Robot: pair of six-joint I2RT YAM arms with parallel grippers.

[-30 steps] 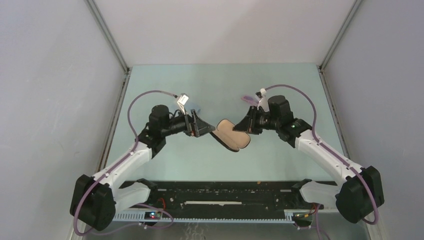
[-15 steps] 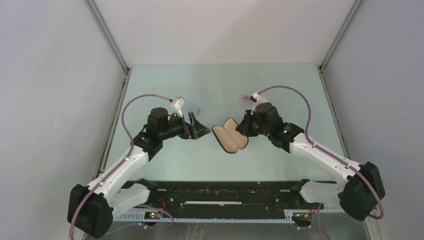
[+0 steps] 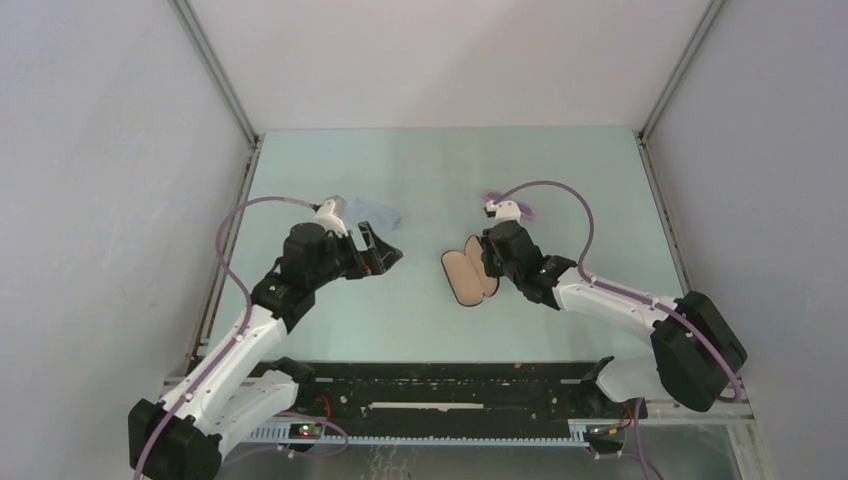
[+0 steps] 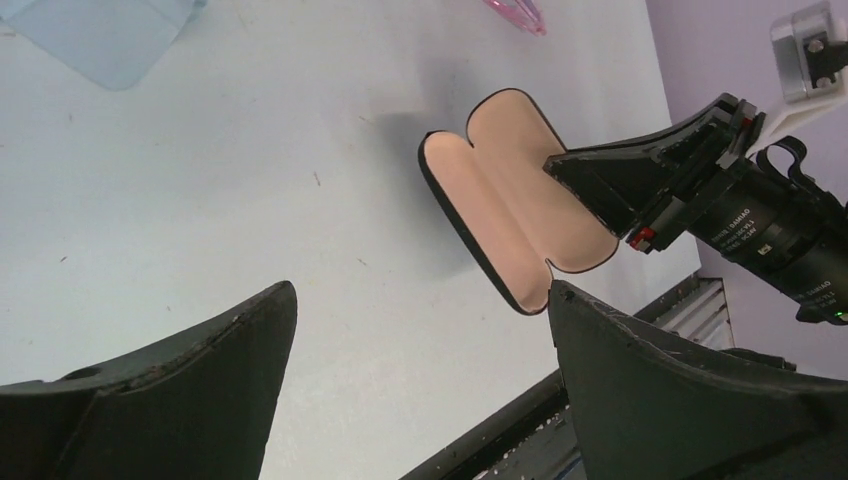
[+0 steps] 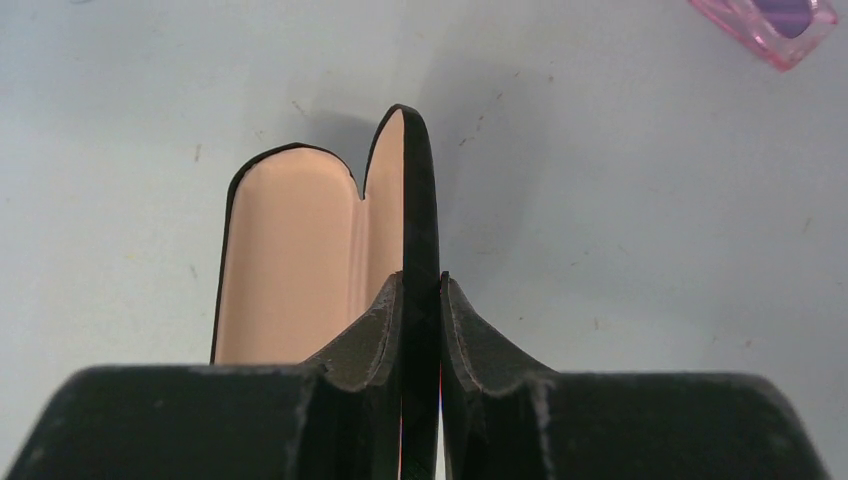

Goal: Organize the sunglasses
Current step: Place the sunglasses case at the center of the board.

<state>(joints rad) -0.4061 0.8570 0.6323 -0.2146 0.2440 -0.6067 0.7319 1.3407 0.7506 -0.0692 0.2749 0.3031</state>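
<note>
Sunglasses (image 5: 775, 28) lie on the bench (image 3: 430, 160) toward its far middle, near the right arm's wrist and apart from the case. From the left: a light blue cloth (image 3: 378, 211) lies flat. The left jaws hang near it, spread wide and empty. The open black case (image 3: 470, 275) shows its tan lining, and the right jaws pinch the rim of one half.
</note>
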